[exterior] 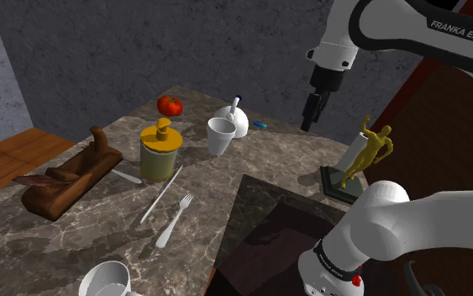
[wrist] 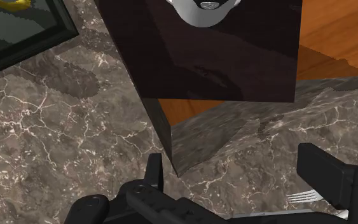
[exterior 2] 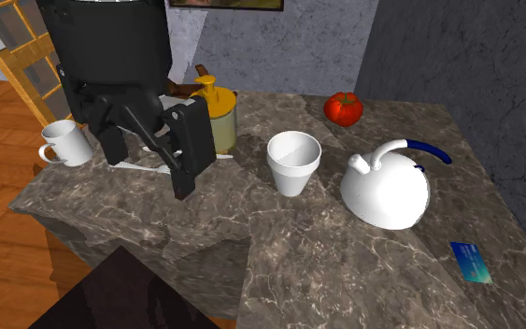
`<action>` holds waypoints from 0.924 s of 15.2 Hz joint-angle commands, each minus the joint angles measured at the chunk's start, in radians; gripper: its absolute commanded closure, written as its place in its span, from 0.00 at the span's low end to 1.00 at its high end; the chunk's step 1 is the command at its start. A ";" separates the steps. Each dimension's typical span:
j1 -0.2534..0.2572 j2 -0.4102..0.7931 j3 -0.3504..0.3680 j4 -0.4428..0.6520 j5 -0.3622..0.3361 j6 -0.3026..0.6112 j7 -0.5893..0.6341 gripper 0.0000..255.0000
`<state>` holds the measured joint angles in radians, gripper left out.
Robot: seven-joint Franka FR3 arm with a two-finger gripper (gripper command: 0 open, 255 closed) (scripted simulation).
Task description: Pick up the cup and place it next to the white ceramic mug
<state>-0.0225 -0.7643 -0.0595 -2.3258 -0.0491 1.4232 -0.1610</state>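
Note:
The white cup (exterior: 220, 134) stands upright on the marble counter, just in front of a white kettle (exterior: 233, 120). In the second exterior view the cup (exterior 2: 294, 161) sits between the kettle (exterior 2: 385, 187) and a yellow-topped jar (exterior 2: 217, 112). The white mug (exterior: 106, 282) rests near the counter's front edge; its handle shows in the second exterior view, mug (exterior 2: 64, 142). My black gripper (exterior: 312, 113) hangs high above the counter, well off to the shoulder view's right of the cup. Its fingers stand wide apart with nothing between them, gripper (wrist: 241, 175), gripper (exterior 2: 149, 150).
A tomato (exterior: 170, 105), a wooden hand plane (exterior: 66, 181), a knife (exterior: 161, 193) and a fork (exterior: 174, 220) lie on the counter. A gold figurine (exterior: 362, 155) stands near the dark stand (wrist: 203, 51). A blue card (exterior 2: 471, 262) lies beside the kettle.

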 commanded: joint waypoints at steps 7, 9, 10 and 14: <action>0.011 0.187 0.036 0.021 0.008 0.172 0.055 0.00; 0.014 0.256 0.047 0.040 0.008 0.223 0.073 0.00; 0.015 0.290 0.052 0.051 0.007 0.248 0.082 0.00; 0.018 0.434 0.071 0.111 0.000 0.335 0.118 0.00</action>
<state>-0.0060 -0.3722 0.0061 -2.2364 -0.0478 1.7353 -0.0535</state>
